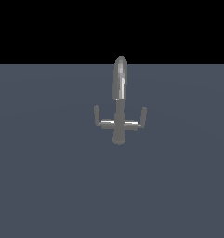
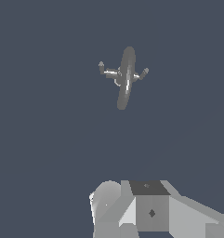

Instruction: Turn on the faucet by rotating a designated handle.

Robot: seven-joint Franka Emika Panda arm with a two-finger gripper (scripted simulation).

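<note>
No readable text, labels, brands or numbers, as far as these coarse renders show

- Faucet [image 1: 119, 100]: grey metal, glossy on the arched spout, bright streaks of reflection.
- Handle [image 1: 134, 122]: thin grey metal rod, duller, smooth.
- Floor [image 1: 43, 176]: flat slate-blue, matt, featureless.
- Gripper [image 2: 132, 209]: pale grey, smooth, faceted.

The faucet [image 1: 119, 104] is dull grey, with a shiny pale streak down its spout. The floor [image 1: 43, 176] is plain slate blue; black lies beyond it.
</note>
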